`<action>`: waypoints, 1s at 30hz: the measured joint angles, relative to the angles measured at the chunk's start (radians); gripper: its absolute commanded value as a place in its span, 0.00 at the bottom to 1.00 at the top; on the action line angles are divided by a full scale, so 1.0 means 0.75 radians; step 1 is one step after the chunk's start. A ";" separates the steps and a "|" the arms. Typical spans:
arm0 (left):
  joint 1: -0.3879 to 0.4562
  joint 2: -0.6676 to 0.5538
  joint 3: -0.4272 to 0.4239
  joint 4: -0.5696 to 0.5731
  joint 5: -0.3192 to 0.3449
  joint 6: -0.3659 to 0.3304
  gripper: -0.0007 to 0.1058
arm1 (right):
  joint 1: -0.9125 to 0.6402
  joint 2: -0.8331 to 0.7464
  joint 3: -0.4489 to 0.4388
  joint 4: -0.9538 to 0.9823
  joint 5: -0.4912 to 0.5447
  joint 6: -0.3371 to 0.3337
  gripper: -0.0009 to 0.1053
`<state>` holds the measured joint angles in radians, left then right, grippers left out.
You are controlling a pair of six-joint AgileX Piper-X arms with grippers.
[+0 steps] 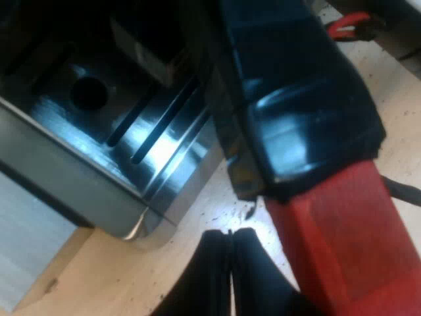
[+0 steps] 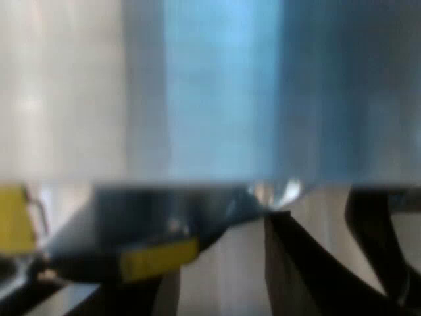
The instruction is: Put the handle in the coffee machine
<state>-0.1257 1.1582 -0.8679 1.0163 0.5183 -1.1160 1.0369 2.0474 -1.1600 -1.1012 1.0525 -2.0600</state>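
Pale wooden bench (image 1: 85,263): fine dark specks (image 1: 227,214) scattered on its surface. Yellow block-shaped item (image 2: 13,220) noted in the right wrist view; identity cannot be determined.

the left wrist camera sits just behind the left claw (image 1: 230,260) and looks steeply down past its tips at the counter (image 1: 85,263). it is very near: a corner of the slotted drip tray (image 1: 99,145) and the dark, red-ended handle (image 1: 309,131) loom large. the right wrist camera looks out roughly level past the right claw (image 2: 319,224), pressed close against a shiny metal face of the espresso machine (image 2: 223,92). no single part can be matched between the two views.
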 measured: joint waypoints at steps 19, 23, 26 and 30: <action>-0.022 -0.051 0.008 0.001 0.032 -0.008 0.01 | 0.091 -0.559 0.410 0.640 -0.231 0.298 0.35; -0.048 -0.057 0.008 0.001 0.034 -0.008 0.01 | 0.174 -0.655 0.509 0.692 -0.231 0.325 0.35; -0.089 -0.068 0.008 0.003 0.034 0.032 0.01 | 0.228 -0.745 0.578 0.754 -0.209 0.371 0.35; -0.152 -0.078 0.008 -0.001 0.025 0.050 0.01 | 0.287 -0.894 0.632 0.881 -0.209 0.381 0.35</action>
<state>-0.2396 1.0995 -0.8621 1.0155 0.5374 -1.0783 1.2519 1.3768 -0.6858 -0.4407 0.8958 -1.7742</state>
